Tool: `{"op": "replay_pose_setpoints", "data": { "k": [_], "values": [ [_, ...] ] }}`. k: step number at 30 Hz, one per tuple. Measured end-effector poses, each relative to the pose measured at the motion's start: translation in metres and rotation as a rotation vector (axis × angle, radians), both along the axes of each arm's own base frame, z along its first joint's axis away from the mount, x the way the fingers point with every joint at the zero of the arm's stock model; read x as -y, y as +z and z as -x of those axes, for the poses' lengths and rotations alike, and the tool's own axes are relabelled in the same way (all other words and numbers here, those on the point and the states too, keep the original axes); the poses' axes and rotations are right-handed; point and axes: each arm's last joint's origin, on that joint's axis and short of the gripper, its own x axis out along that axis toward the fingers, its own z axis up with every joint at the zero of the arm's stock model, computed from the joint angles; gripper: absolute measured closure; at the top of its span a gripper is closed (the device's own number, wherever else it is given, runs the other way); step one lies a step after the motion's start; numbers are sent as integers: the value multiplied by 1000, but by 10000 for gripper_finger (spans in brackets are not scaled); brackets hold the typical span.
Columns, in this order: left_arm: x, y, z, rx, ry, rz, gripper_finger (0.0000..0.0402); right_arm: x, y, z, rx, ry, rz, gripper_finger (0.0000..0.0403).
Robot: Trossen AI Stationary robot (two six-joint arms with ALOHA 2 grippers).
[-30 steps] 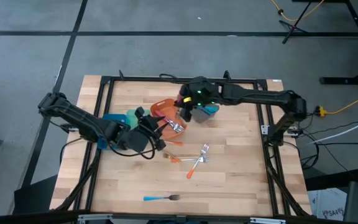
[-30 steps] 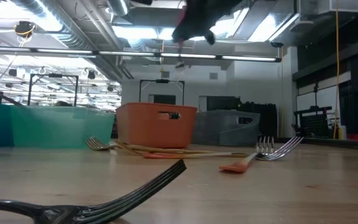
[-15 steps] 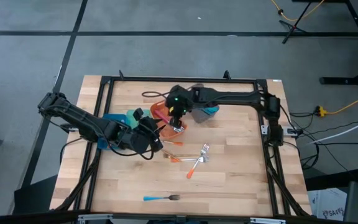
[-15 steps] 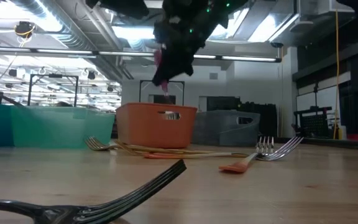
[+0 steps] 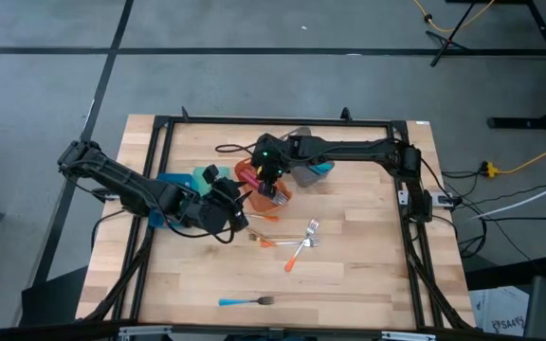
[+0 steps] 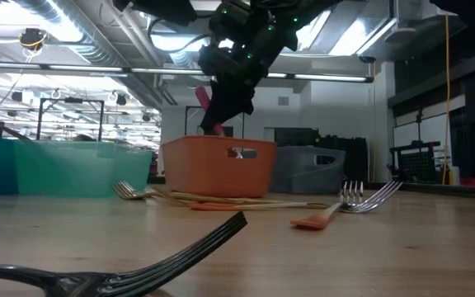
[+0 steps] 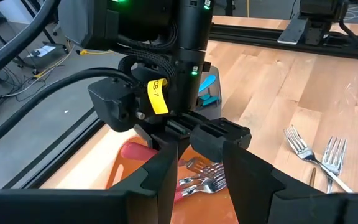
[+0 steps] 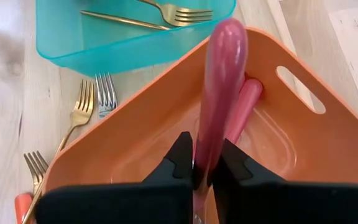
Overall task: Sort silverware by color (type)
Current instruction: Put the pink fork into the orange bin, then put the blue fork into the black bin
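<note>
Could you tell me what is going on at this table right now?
The robot is sorting forks by handle colour. Its right hand is shut on a pink-handled fork, held over the orange bin, where another pink one already lies. The left hand waits beside the bin. Gold forks sit in the teal bin, and several forks still lie on the table.

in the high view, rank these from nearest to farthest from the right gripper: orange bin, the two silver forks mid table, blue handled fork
1. orange bin: directly under the right gripper, which holds a pink-handled utensil over it.
2. two silver forks: mid table, toward the front and the right arm's side.
3. blue-handled fork: alone near the front edge, farthest.
</note>
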Motion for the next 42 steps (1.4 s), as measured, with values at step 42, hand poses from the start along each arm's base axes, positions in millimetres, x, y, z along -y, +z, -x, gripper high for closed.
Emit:
{"op": "replay_pose_setpoints", "data": {
  "k": [42],
  "values": [
    [0,0,0,1,1,1,280,0,-2,0,-9,0,1,315]
  ]
}}
